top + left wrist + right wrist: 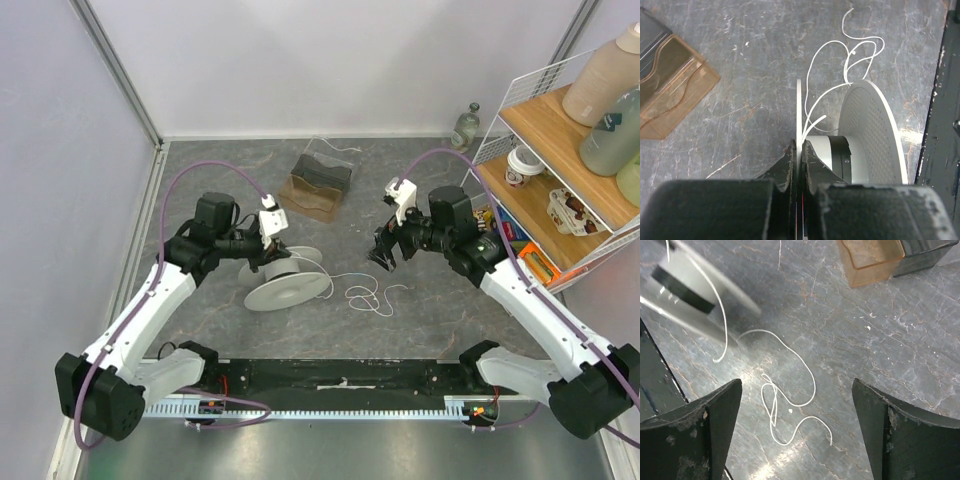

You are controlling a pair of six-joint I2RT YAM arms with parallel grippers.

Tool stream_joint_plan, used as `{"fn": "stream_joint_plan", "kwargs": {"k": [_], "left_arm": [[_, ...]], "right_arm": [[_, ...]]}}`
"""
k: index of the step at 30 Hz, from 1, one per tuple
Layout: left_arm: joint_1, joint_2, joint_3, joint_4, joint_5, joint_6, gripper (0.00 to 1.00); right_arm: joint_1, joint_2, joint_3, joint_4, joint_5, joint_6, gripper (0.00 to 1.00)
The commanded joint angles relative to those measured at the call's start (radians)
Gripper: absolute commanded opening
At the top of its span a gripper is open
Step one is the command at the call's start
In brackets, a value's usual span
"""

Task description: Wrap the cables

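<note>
A white spool (288, 284) lies on its side on the grey table, left of centre. My left gripper (274, 252) is shut on the spool's thin flange (799, 112), whose edge runs between the two black fingers (790, 160). The hub (824, 154) and the perforated far flange (871, 132) show to the right. The cables are one thin white wire (359, 294) trailing from the spool into loose loops (846, 70) on the table. My right gripper (385, 257) hangs open above those loops (814, 385), its fingertips (727, 400) wide apart and holding nothing.
An amber plastic box with a dark insert (320, 183) stands behind the spool. A wire shelf (545, 135) with bottles and jars fills the right side. A small bottle (465, 125) stands at the back wall. A black rail (340, 374) runs along the near edge.
</note>
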Motion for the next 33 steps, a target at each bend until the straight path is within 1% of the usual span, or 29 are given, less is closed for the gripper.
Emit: {"fn": "stream_joint_plan", "kwargs": {"k": [1,7,11,13,15,16,19,21,24,28,30,31,32,33], "left_arm": [[0.047,0.017,0.087,0.034,0.041,-0.128,0.02],[0.146,0.049,0.126,0.064,0.089,-0.235,0.02],[0.191,0.063,0.151,0.072,0.097,-0.260,0.02],[0.206,0.074,0.159,0.071,0.088,-0.271,0.02],[0.225,0.083,0.157,0.069,0.102,-0.283,0.02],[0.229,0.087,0.157,0.071,0.111,-0.292,0.02],[0.236,0.098,0.150,0.089,0.117,-0.321,0.02],[0.239,0.101,0.143,0.112,0.119,-0.343,0.02],[0.239,0.110,0.139,0.141,0.113,-0.380,0.02],[0.243,0.121,0.139,0.150,0.120,-0.386,0.02],[0.245,0.121,0.139,0.150,0.136,-0.369,0.02],[0.245,0.120,0.142,0.147,0.140,-0.363,0.02],[0.245,0.118,0.146,0.147,0.137,-0.358,0.02],[0.246,0.118,0.154,0.147,0.137,-0.360,0.02]], "right_arm": [[-0.004,-0.013,-0.025,-0.067,0.003,-0.155,0.98],[-0.004,-0.013,-0.078,-0.149,-0.075,-0.281,0.98],[-0.005,0.010,-0.088,-0.216,-0.066,-0.374,0.97],[-0.014,0.009,-0.084,-0.261,-0.078,-0.422,0.94],[-0.014,-0.014,-0.107,-0.295,-0.097,-0.517,0.88],[-0.016,-0.034,-0.126,-0.305,-0.103,-0.572,0.87],[-0.019,-0.120,-0.205,-0.310,-0.153,-0.744,0.83],[-0.019,-0.143,-0.271,-0.275,-0.193,-0.807,0.78],[-0.019,-0.097,-0.308,-0.232,-0.206,-0.813,0.71],[-0.018,0.008,-0.302,-0.183,-0.210,-0.789,0.69],[-0.018,0.039,-0.279,-0.164,-0.229,-0.766,0.72],[-0.018,0.056,-0.255,-0.158,-0.244,-0.744,0.78],[-0.018,0.070,-0.240,-0.140,-0.255,-0.699,0.81],[-0.019,0.087,-0.221,-0.131,-0.272,-0.660,0.81]]}}
